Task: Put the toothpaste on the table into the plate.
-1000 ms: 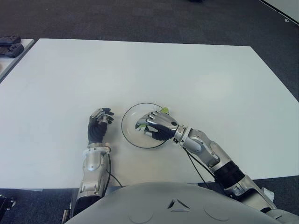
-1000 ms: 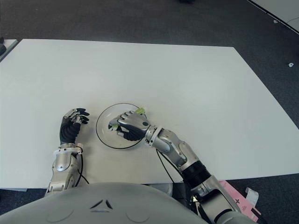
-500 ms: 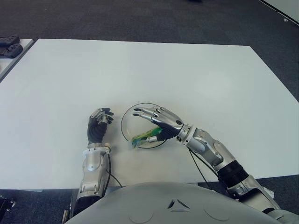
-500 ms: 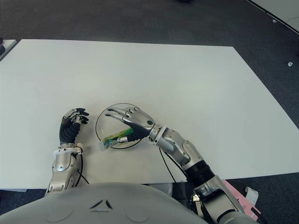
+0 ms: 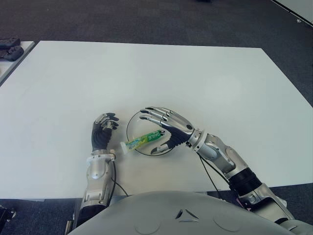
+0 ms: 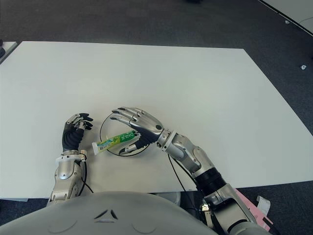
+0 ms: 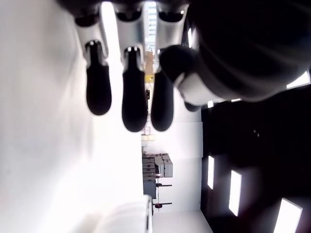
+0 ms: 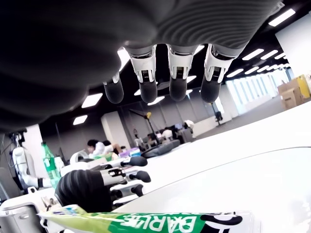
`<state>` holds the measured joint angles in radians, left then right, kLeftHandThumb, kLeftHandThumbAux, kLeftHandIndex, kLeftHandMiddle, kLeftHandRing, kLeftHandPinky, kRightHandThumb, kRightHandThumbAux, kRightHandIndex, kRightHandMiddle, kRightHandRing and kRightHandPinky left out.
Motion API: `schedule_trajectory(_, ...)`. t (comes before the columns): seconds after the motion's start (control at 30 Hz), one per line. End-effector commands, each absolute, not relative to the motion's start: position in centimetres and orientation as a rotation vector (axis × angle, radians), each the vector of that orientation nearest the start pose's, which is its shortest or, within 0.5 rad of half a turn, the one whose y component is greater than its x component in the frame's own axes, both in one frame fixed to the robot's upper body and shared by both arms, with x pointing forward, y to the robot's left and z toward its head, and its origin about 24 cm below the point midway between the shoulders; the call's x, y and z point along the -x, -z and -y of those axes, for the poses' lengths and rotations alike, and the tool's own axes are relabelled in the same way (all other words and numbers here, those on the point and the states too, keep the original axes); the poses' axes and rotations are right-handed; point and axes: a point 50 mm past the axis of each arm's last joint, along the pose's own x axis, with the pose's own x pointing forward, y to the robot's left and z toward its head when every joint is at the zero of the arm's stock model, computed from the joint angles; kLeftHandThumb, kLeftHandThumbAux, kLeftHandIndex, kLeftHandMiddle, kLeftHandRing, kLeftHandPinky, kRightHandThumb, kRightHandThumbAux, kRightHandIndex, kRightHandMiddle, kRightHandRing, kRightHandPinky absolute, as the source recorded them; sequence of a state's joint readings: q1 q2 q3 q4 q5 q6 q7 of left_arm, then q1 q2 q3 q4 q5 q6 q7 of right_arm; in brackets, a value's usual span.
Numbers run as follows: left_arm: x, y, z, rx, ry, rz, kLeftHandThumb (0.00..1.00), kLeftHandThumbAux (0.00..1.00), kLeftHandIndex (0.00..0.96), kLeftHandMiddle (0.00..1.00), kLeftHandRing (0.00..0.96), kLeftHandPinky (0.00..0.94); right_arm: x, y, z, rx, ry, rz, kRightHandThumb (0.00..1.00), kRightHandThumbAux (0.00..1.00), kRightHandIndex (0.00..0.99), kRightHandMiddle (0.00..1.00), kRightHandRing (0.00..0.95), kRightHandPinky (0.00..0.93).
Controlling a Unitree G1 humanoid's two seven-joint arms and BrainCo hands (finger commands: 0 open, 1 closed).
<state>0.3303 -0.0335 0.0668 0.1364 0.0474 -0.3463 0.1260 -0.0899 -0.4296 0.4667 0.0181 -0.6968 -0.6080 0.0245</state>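
Right hand hangs open, fingers spread, holding nothing, with the toothpaste just under its fingers, lying across the plate rim with its flat crimped end poking out toward the curled, empty left hand. It looks light and squishy, so I think a soft pinch around the middle would be best.

Glossy plastic toothpaste, clear glass plate, matt white table

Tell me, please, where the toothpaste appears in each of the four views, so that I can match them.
Left eye: toothpaste lies over the plate's left rim, flat crimped end outside.
Right eye: same spot, beside the open right hand.
Left wrist: not in it.
Right wrist: along the lower edge.
Shared landmark: the plate.
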Motion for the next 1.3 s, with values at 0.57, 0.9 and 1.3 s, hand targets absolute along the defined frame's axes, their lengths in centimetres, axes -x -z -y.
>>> schedule_trajectory(0.57, -16.4, 3.3, -18.2, -0.054, -0.283, -0.160, 0.832, 0.680, 0.398, 0.490, 0.564, 0.543, -22.1, -6.9, 10.1, 0.702, -0.655, 0.657, 0.072, 0.394, 0.000, 0.000, 0.000, 0.038)
schedule_trajectory(0.9, -16.5, 3.4, -18.2, -0.044, -0.287, -0.161, 0.832, 0.682, 0.391, 0.492, 0.558, 0.534, -22.3, -6.2, 10.7, 0.328, -0.422, 0.598, 0.043, 0.681, 0.122, 0.195, 0.202, 0.261)
schedule_trajectory(1.3, -16.5, 3.3, -18.3, -0.049, -0.279, -0.158, 0.831, 0.683, 0.390, 0.492, 0.560, 0.535, -22.4, -5.2, 12.4, 0.052, -0.270, 0.367, 0.148, 0.874, 0.337, 0.363, 0.366, 0.411)
